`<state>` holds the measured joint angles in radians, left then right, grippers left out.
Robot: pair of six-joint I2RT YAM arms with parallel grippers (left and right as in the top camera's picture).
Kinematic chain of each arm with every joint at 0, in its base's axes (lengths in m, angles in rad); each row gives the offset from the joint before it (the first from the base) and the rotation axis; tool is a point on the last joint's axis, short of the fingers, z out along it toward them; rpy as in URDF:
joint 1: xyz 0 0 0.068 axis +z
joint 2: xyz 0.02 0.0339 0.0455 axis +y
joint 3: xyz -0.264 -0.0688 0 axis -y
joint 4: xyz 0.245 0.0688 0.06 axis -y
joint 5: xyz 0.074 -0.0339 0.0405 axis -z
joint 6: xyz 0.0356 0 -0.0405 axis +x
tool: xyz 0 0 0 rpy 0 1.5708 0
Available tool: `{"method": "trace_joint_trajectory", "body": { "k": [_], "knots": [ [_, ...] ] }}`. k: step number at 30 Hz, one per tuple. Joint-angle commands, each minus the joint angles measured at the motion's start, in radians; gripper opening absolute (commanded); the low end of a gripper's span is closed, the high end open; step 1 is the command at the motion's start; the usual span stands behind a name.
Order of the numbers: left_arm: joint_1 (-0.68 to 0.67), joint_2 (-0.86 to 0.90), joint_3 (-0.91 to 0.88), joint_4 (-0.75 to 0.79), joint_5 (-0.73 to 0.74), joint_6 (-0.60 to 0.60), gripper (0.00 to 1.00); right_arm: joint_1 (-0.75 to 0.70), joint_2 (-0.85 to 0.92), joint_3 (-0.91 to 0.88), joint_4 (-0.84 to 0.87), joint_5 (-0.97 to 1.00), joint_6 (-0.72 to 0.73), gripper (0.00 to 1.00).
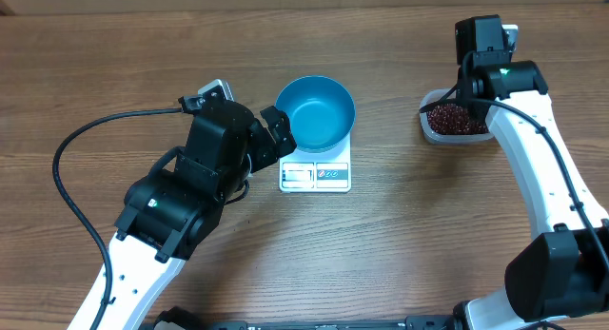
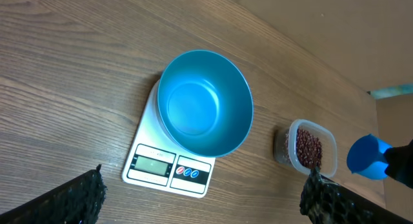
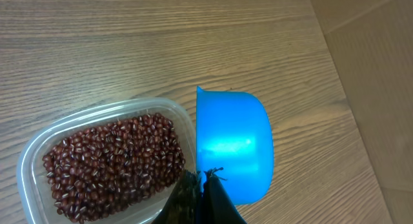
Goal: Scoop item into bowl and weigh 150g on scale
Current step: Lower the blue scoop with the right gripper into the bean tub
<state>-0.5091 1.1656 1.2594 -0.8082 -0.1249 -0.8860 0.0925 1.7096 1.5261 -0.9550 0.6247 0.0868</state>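
On the scale (image 1: 315, 175) sits the teal bowl (image 1: 315, 111), empty, so the first scoop looks not yet taken (a judgement from the bare bowl). Well to the right of the scale, the beans (image 3: 113, 159), a loose maroon heap of tiny grains, lie in a clear plastic tub (image 3: 31, 161). The right gripper (image 3: 199, 185) is clamped on a small blue scoop (image 3: 233, 146), poised just beside the tub with no beans visible in it. The left gripper (image 1: 274, 135) hovers just left of the scale, jaws spread wide, holding nothing. Next, the scoop probably needs to dip into the beans.
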Motion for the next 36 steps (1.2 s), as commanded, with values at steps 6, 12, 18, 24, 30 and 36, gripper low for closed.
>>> {"method": "trace_joint_trajectory", "body": {
  "k": [6, 12, 18, 24, 30, 36],
  "knots": [
    [-0.001, -0.007, 0.019, -0.003, -0.016, 0.019, 1.00, 0.026, 0.000, 0.033, 0.019, -0.005, -0.036, 0.04],
    [-0.001, -0.007, 0.019, -0.003, -0.016, 0.019, 1.00, 0.026, 0.003, 0.033, 0.016, -0.029, -0.036, 0.04],
    [-0.001, -0.007, 0.019, -0.003, -0.016, 0.019, 1.00, 0.026, 0.003, 0.033, 0.007, -0.085, -0.036, 0.04],
    [-0.001, -0.007, 0.019, -0.003, -0.016, 0.019, 1.00, 0.026, 0.004, 0.033, 0.006, -0.111, -0.036, 0.04],
    [-0.001, -0.007, 0.019, -0.003, -0.016, 0.019, 1.00, 0.026, 0.004, 0.032, 0.004, -0.111, -0.036, 0.04],
    [-0.001, -0.007, 0.019, -0.003, -0.016, 0.019, 1.00, 0.026, 0.032, 0.032, -0.005, -0.094, -0.040, 0.04]
  ]
}}
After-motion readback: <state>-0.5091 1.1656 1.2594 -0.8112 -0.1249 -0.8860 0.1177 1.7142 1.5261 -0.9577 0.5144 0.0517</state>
